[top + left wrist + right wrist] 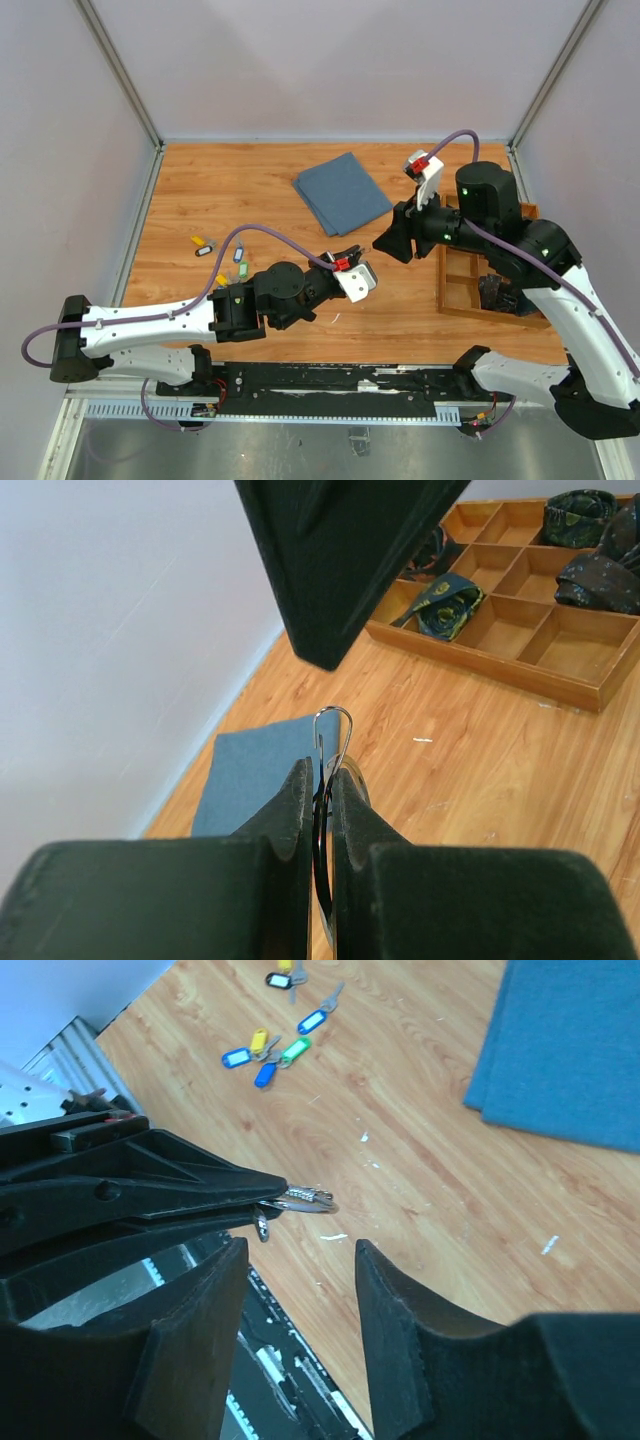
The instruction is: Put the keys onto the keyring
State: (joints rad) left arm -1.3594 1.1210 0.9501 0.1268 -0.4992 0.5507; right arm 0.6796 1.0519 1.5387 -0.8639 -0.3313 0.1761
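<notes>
My left gripper (318,770) is shut on the keyring (333,730), a thin silver wire ring whose loop sticks out past the fingertips. It is held above the wooden table near the middle (348,262). In the right wrist view the keyring (308,1200) shows at the tip of the left fingers. My right gripper (300,1245) is open and empty, just in front of the ring and facing it (392,243). The keys with yellow, green, blue and dark tags lie loose on the table at the left (225,262), and they also show in the right wrist view (265,1055).
A folded blue cloth (342,192) lies at the back middle of the table. A wooden compartment tray (455,290) with dark rolled items stands at the right under the right arm. Grey walls close the sides and back.
</notes>
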